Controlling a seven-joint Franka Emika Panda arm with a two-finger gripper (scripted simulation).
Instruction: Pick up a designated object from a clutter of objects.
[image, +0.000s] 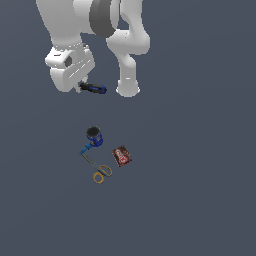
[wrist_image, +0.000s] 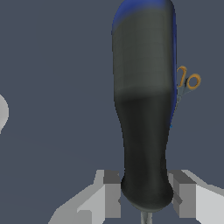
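End effector (wrist_image: 146, 197): narrow, its two fingers (wrist_image: 111, 194) clamped on the screwdriver's (image: 94, 89) handle base.
Screwdriver position: lifted, well above the clutter.
Long axis: horizontal, handle pointing toward the exterior view's right.
Left on the table (image: 200, 175): blue cup (image: 94, 135), scissors (image: 96, 167), red-brown box (image: 122, 156).

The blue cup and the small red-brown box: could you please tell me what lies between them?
Nothing: the exterior view shows only bare grey floor between the blue cup and the small red-brown box.

Screwdriver (wrist_image: 144, 113) shaft cut by wrist-view edge — scissors (wrist_image: 187, 81) mostly visible right of handle.
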